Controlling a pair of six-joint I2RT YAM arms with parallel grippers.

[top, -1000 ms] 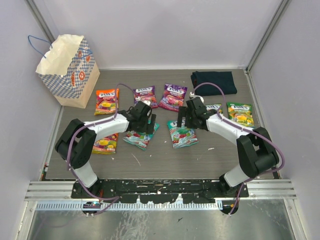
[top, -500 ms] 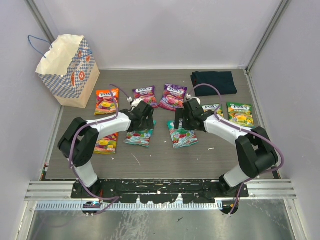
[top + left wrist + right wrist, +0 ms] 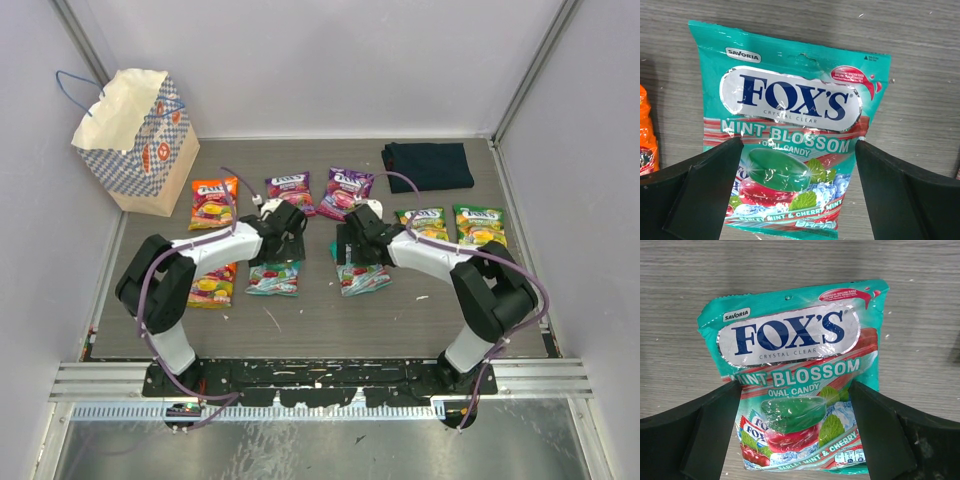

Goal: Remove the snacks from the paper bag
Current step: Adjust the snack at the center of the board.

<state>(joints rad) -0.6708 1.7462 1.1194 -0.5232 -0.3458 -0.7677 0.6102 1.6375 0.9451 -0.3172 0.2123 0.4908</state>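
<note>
Grey table [image 3: 320, 322], folded navy cloth [image 3: 428, 165], paper bag [image 3: 135, 140]

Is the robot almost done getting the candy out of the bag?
Probably far along. Many snacks already lie flat on the table, outside the paper bag. In hand: nothing. The left claw is open over the left teal packet, the right claw open over the right teal packet. Left to do: I cannot tell, because the bag's inside is hidden.

Loose snacks [image 3: 212, 200] cover the table [image 3: 310, 322] near the upright paper bag [image 3: 135, 140].
</note>
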